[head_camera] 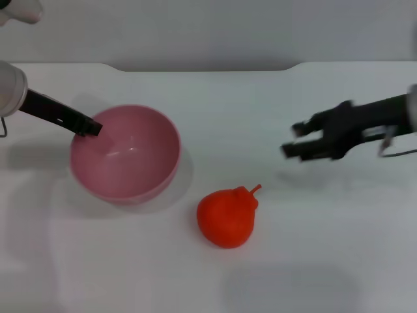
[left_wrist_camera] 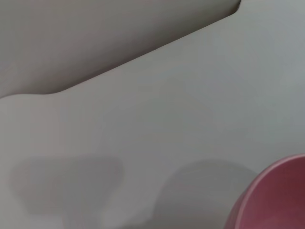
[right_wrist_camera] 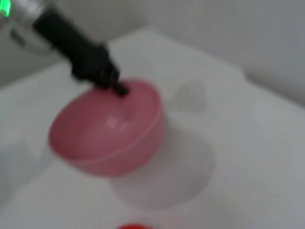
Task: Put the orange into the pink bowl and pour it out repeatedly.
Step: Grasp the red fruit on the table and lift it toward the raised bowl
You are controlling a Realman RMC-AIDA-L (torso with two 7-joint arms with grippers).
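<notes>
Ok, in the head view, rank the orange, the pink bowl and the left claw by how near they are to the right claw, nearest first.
From the right claw, open above the table's right side:
1. The orange, lying on the table at centre, nearer the robot, outside the bowl.
2. The pink bowl, left of centre, tipped and empty.
3. The left claw, at the bowl's far left rim.

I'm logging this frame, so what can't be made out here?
- Left hand: at the pink bowl rim; head view doesn't show whether it grips.
- Right hand: motion-blurred in head view, finger spacing unclear.
- Orange: cut off by the right wrist view's edge.
</notes>
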